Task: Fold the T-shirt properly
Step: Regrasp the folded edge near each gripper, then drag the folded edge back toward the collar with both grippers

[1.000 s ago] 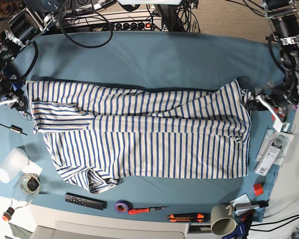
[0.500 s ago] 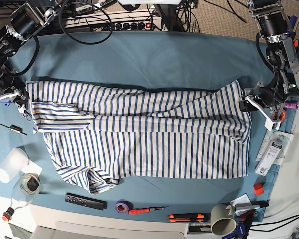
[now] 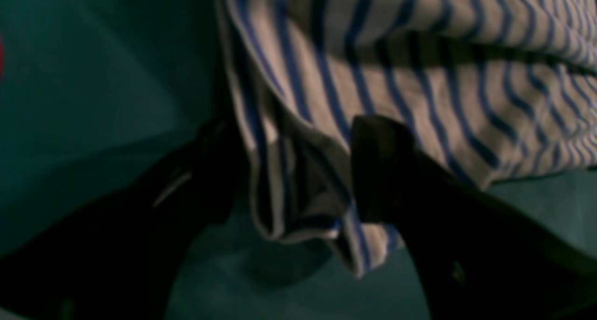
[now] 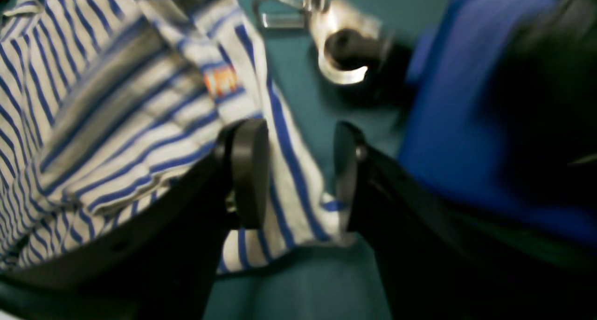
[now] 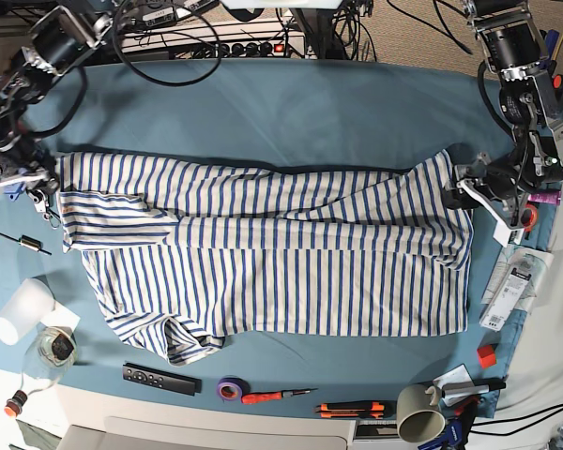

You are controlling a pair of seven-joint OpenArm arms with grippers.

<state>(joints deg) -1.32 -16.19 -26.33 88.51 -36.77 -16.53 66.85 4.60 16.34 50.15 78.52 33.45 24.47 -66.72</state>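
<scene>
T-shirt point(image 5: 263, 253) lying spread across middle of desk point(image 5: 291, 112), partly folded. Left end effector point(image 3: 298, 170) part open, fingers straddling bunched shirt corner, not clamping. Right end effector point(image 4: 298, 170) standing open around striped edge near opposite desk edge.

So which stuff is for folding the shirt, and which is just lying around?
For the job: the T-shirt, the left gripper and the right gripper, both open at its corners.

Just lying about: remote, purple tape roll, mug, plastic cup, screwdriver.
</scene>
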